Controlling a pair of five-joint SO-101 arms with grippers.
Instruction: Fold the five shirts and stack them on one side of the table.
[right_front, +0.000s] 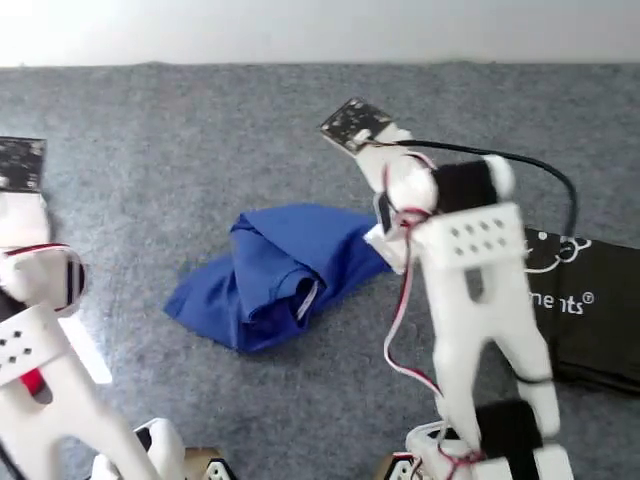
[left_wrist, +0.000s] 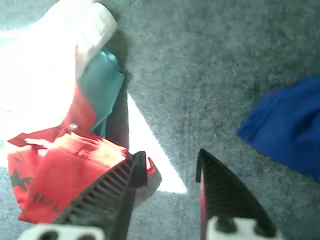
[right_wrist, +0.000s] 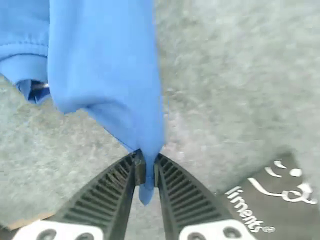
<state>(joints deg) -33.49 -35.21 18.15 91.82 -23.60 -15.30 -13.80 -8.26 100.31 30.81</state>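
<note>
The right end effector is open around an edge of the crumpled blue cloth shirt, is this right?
No: the right end effector is shut on that edge of the crumpled blue cloth shirt, as the right wrist view shows.

The high view looks steeply down from above the arms' side of the grey table (right_front: 200, 130), far enough back to take in both arms and a strip of wall beyond; the left wrist view sits just behind the left gripper (left_wrist: 171, 156), looking past its fingers down at the table from close by; the right wrist view looks along the right gripper (right_wrist: 148, 159), closer still to the surface; the blue shirt (right_front: 280, 270) shows in all three, the black shirt (right_front: 590, 310) in the high and right wrist views.
</note>
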